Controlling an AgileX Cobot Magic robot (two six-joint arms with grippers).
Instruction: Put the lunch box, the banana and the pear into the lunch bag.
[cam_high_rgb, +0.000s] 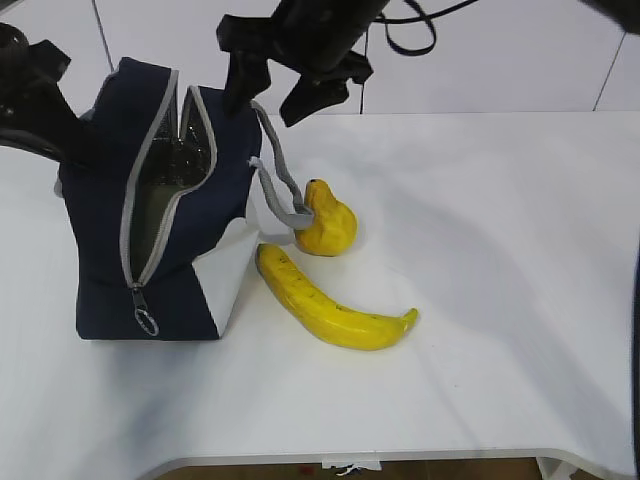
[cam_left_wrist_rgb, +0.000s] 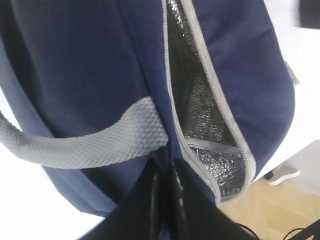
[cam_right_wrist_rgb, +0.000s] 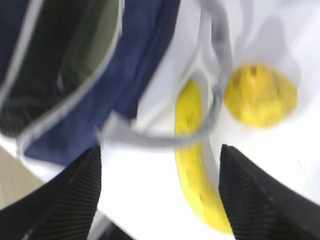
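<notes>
Exterior view gives you the lunch bag standing at the left of the frame on the white worktop, its grey zipper undone so the top and front gape and the dim lining shows. You cannot make out the lunch box in any view; the bag's inside is too dark to tell. The pear sits just right of the bag, with the bag's grey handle looping down against it. The banana lies in front of the pear, near centre frame, one end close to the bag's white side patch.

Your right gripper hangs at the upper middle of the frame, above the bag's right edge, fingers spread wide and holding nothing; in the right wrist view its two dark fingers frame the blurred banana and pear below.

Your left gripper shows in the left wrist view at the lower middle, fingers pressed together on the lunch bag fabric beside the zipper opening
</notes>
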